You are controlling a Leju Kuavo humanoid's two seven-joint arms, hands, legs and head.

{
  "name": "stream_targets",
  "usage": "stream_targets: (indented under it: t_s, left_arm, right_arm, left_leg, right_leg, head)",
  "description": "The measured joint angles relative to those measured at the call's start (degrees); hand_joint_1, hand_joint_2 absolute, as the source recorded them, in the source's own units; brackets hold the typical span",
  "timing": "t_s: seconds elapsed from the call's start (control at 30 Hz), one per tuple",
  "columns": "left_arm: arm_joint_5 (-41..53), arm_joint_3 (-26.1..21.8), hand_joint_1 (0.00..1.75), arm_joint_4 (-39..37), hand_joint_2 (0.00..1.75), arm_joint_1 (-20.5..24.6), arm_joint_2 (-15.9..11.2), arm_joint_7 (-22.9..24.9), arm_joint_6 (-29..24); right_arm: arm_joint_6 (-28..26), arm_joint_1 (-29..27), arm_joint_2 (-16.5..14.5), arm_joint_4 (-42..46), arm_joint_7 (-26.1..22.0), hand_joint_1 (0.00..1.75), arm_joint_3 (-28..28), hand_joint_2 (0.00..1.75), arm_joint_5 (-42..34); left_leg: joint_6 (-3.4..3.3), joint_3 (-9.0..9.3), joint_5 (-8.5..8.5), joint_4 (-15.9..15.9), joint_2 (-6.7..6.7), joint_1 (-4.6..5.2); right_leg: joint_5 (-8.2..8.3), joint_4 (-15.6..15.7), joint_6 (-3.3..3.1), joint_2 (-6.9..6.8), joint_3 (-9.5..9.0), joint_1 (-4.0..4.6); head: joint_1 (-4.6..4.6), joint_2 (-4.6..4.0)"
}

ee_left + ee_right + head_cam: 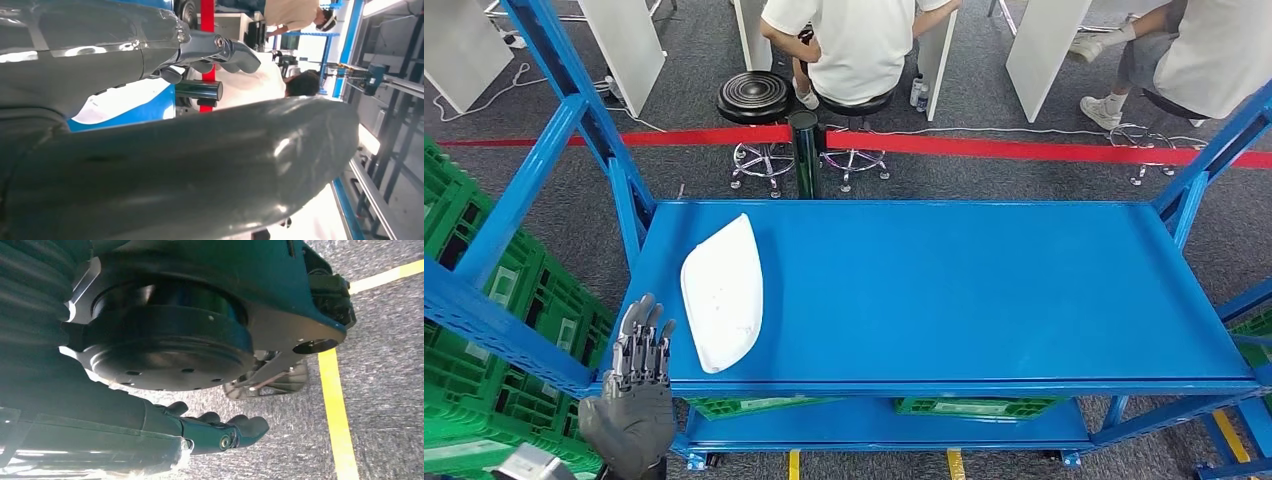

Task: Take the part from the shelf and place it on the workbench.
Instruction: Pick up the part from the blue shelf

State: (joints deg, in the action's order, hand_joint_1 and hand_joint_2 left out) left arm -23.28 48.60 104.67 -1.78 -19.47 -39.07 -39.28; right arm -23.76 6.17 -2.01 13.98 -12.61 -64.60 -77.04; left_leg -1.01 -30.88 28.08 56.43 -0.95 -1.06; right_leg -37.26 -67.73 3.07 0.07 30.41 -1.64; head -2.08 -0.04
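A flat white teardrop-shaped part [724,291] lies on the left half of the blue shelf top [984,300]. My left hand [637,375] hovers just off the shelf's front left corner, a short way left of the part, fingers stretched out and holding nothing. The left wrist view looks past the straight fingers [220,50] to a slice of the white part [120,102] on the blue surface [150,111]. My right hand [200,432] hangs low over grey carpet, fingers loosely extended, nothing in them.
Green crates [484,330] fill the rack at left and sit under the shelf. Blue uprights [584,100] frame the shelf's corners. Behind a red barrier belt [1024,150], seated people [854,45] and a black stool [756,97]. Yellow floor line [337,415] near my right hand.
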Motion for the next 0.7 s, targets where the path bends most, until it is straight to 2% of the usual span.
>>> stream_targets:
  t_s: [0.07, 0.1, 0.13, 0.2, 0.23, 0.3, 0.37, 0.43, 0.5, 0.57, 0.63, 0.7]
  left_arm:
    - [-0.01, 0.01, 0.0, 0.0, 0.0, -0.02, 0.0, 0.01, 0.0]
    - [-0.01, 0.02, 0.0, 0.0, 0.0, -0.03, 0.0, 0.01, -0.01]
    - [-0.05, 0.04, 0.0, 0.0, 0.0, -0.04, 0.0, 0.05, -0.05]
    - [-0.25, 0.11, 0.0, 0.01, 0.0, -0.08, 0.0, 0.13, -0.14]
    - [-0.43, 0.15, 0.0, 0.01, 0.0, -0.08, -0.01, 0.14, -0.18]
    - [-0.76, 0.2, 0.0, 0.02, 0.0, -0.06, -0.05, 0.01, -0.17]
    - [-0.95, 0.23, 0.0, 0.02, 0.87, -0.05, -0.1, -0.07, -0.17]
    - [-0.96, 0.27, 0.0, 0.02, 1.75, -0.05, -0.12, -0.06, -0.2]
    - [-0.21, 0.31, 0.0, 0.02, 1.75, -0.06, -0.15, 0.66, -0.34]
    - [3.53, 0.33, 0.0, 0.02, 1.75, -0.13, -0.19, 4.05, -0.49]
    - [11.27, 0.29, 0.0, 0.06, 1.75, -0.4, -0.21, 10.91, -0.58]
    - [19.62, 0.27, 0.0, 0.36, 1.75, -0.7, -0.42, 18.58, -0.71]
  right_arm:
    - [0.0, -0.02, 0.04, -0.01, 0.0, 0.0, -0.02, 1.75, 0.06]
    - [0.01, 0.01, 0.02, -0.01, 0.0, 0.0, -0.03, 1.75, 0.09]
    - [0.01, -0.01, -0.01, -0.02, 0.0, 0.0, -0.04, 1.75, 0.11]
    - [0.04, -0.11, -0.07, -0.04, 0.08, 0.0, -0.07, 1.75, 0.07]
    - [0.07, -0.14, -0.11, -0.06, 0.13, 0.0, -0.08, 1.75, 0.07]
    - [0.11, -0.04, -0.22, -0.1, 0.19, 0.0, -0.08, 1.75, 0.13]
    - [0.14, 0.06, -0.33, -0.11, 0.2, 0.0, -0.09, 1.75, 0.2]
    - [0.15, 0.05, -0.37, -0.11, 0.2, 0.0, -0.1, 1.75, 0.21]
    - [0.15, 0.06, -0.36, -0.12, 0.25, 0.0, -0.1, 1.75, 0.25]
    - [0.16, 0.07, -0.35, -0.12, 0.38, 0.0, -0.18, 1.75, 0.31]
    - [0.26, 0.08, -0.35, -0.13, 0.5, 0.0, -0.34, 1.75, 0.4]
    - [0.42, 0.1, -0.34, -0.14, 0.56, 0.0, -0.44, 1.75, 0.57]
  left_leg:
    - [0.67, 0.34, 0.27, 0.08, -0.22, -0.18]
    - [1.06, 0.36, 0.39, 0.23, -0.27, -0.23]
    - [1.51, 0.27, 0.48, 0.42, -0.26, -0.24]
    - [2.31, 0.0, 0.52, 0.91, -0.06, -0.19]
    - [2.39, 0.0, 0.62, 1.0, 0.14, -0.17]
    - [1.98, 0.07, 0.73, 1.01, 0.63, -0.14]
    - [1.53, 0.13, 0.62, 0.97, 0.97, -0.13]
    - [1.44, 0.15, 0.5, 0.95, 1.07, -0.14]
    - [1.45, 0.18, 0.5, 0.8, 1.07, -0.17]
    - [1.93, 0.33, 0.75, 0.36, 1.07, -0.26]
    - [2.7, 0.45, 1.0, -0.01, 1.06, -0.39]
    - [3.05, 0.43, 1.04, -0.07, 1.06, -0.44]
  right_leg:
    - [5.03, 6.87, -0.13, -0.15, -1.96, 0.05]
    - [5.9, 9.62, -0.34, -0.32, -2.55, 0.16]
    - [6.47, 10.99, -0.67, -0.48, -2.65, 0.3]
    - [6.16, 11.28, -1.67, -0.61, -2.18, 0.52]
    - [6.75, 11.13, -1.89, -0.47, -2.11, 0.52]
    - [6.86, 11.17, -1.86, -0.07, -2.18, 0.48]
    - [6.83, 11.17, -1.83, 0.23, -2.17, 0.55]
    - [6.67, 11.18, -2.06, 0.29, -2.17, 0.64]
    - [6.49, 11.17, -2.31, 0.25, -2.17, 0.75]
    - [6.38, 11.17, -2.44, 0.18, -2.12, 0.88]
    - [6.33, 11.17, -2.49, 0.08, -2.08, 1.0]
    - [6.3, 11.21, -2.52, 0.02, -2.11, 1.05]
  head:
    - [-0.22, 0.0]
    - [-0.37, -0.01]
    - [-0.52, -0.01]
    - [-0.52, -0.01]
    - [-0.41, 0.0]
    - [0.1, 0.0]
    - [0.76, 0.0]
    - [1.27, 0.0]
    - [1.63, 0.0]
    - [1.86, 0.0]
    - [1.96, 0.0]
    - [1.97, 0.0]
